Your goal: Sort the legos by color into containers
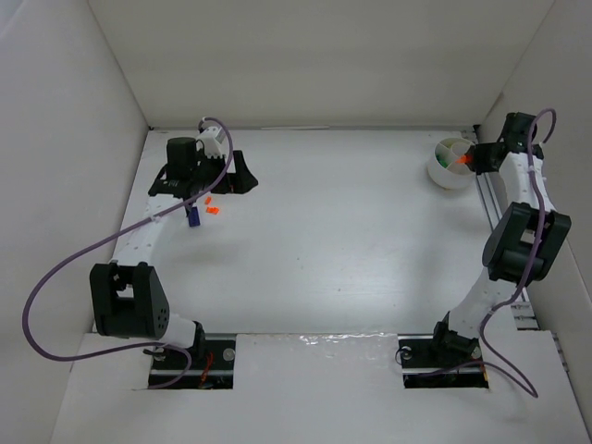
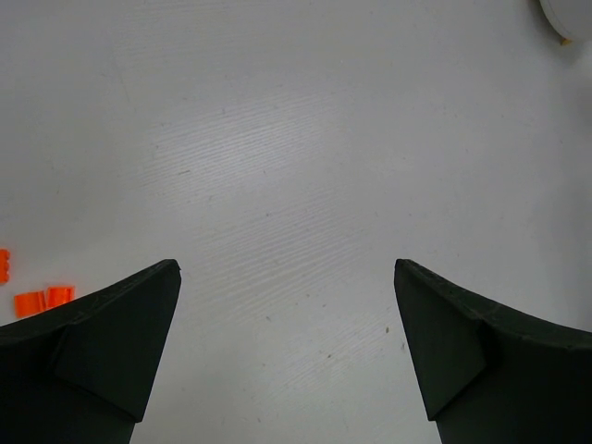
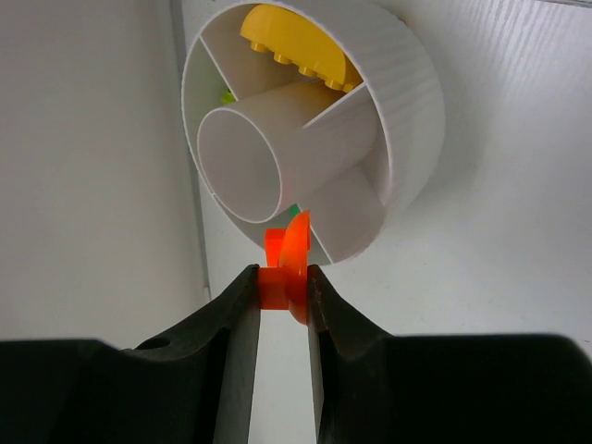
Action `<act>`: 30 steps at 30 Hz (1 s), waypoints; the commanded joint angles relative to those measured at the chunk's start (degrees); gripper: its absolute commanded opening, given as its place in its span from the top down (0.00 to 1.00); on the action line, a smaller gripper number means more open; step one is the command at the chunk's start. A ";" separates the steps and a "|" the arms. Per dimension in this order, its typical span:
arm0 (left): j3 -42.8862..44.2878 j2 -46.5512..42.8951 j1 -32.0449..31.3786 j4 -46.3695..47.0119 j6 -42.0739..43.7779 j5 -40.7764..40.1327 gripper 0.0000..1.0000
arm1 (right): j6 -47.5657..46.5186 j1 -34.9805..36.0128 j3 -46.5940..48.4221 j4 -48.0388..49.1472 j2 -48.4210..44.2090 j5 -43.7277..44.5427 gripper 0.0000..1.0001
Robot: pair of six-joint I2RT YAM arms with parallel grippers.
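Note:
The white divided cup (image 1: 449,166) stands at the far right of the table. Just beside its right rim, my right gripper (image 1: 467,160) is shut on an orange lego (image 1: 462,161). In the right wrist view the orange lego (image 3: 287,268) is pinched between the fingertips of that gripper (image 3: 282,271), right in front of the cup's rim (image 3: 407,111). A yellow lego (image 3: 296,46) lies in one compartment and a green piece (image 3: 227,95) shows in another. My left gripper (image 1: 203,185) hangs open at the far left, with nothing between its fingers (image 2: 120,342). Two orange legos (image 1: 211,205) and a dark blue lego (image 1: 193,217) lie just beside it.
White walls close the table in on the left, back and right. A metal rail (image 1: 495,217) runs along the right edge next to the cup. In the left wrist view the orange legos (image 2: 42,301) lie at the left edge and the cup (image 2: 569,18) shows in the top right corner.

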 commanded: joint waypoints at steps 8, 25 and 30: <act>5.29 0.16 -0.23 -2.42 0.80 0.13 0.00 | 0.99 0.06 2.57 -0.03 2.22 -0.63 0.99; 4.86 0.16 -0.23 -3.14 3.52 -0.77 0.00 | -1.90 1.20 2.57 2.16 2.23 -2.47 0.61; 4.86 0.16 -0.23 -3.14 4.13 -0.24 0.00 | -3.92 1.73 3.18 2.69 0.20 -3.17 0.62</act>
